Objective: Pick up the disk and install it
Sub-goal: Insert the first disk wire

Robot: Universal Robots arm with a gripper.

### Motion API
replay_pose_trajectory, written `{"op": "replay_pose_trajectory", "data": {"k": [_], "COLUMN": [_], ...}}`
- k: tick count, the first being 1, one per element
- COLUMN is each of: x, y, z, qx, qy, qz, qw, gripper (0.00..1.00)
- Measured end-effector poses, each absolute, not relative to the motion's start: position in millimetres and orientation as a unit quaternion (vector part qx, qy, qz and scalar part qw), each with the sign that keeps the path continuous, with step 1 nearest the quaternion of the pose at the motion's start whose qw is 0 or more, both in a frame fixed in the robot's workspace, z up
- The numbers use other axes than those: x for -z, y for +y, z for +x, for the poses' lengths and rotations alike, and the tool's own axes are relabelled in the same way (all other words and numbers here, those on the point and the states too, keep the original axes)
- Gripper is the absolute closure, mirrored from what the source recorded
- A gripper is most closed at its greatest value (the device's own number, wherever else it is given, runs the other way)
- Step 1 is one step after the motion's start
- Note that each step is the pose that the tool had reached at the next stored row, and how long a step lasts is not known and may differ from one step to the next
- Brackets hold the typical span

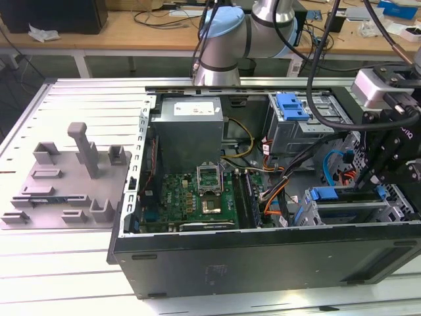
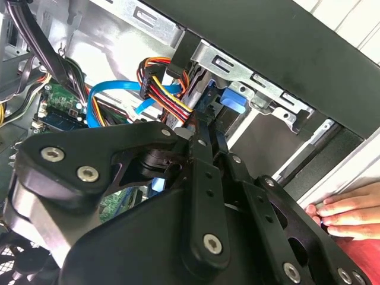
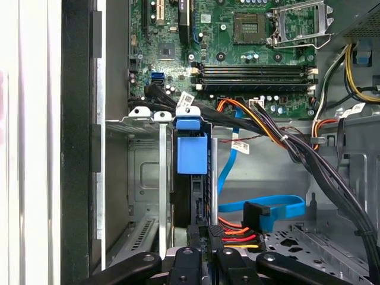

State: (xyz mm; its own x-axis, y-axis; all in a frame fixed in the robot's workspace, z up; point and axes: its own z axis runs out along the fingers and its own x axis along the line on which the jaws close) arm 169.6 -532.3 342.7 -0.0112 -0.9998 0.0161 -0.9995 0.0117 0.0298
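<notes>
The disk (image 3: 192, 155) stands edge-on in a slot of the grey drive cage (image 3: 145, 178), at the end of the open computer case on the exterior view's right. Its blue carrier bracket (image 2: 230, 100) faces the motherboard; in the exterior view the carrier (image 1: 323, 194) shows inside the cage. My gripper (image 3: 205, 233) reaches into the cage from above. Its two black fingers (image 2: 202, 139) are pressed close together on the disk's near edge. The black gripper body (image 1: 395, 151) hangs over the case's corner, and its fingertips are hidden there by the cage.
Orange, red and black power wires (image 3: 237, 234) and a blue data cable (image 3: 267, 208) lie right beside the slot. A thick black cable bundle (image 3: 297, 154) crosses above. The power supply (image 1: 189, 128) and motherboard (image 1: 197, 194) sit further in. A person's hand (image 2: 341, 215) rests by the case wall.
</notes>
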Motion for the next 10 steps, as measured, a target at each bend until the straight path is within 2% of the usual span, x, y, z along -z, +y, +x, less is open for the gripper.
{"op": "replay_pose_trajectory", "data": {"k": [10], "x": [-340.7], "y": [-532.5], "z": [169.5], "qx": [0.005], "qy": [-0.711], "qz": [0.703], "qw": [0.016], "gripper": [0.84]}}
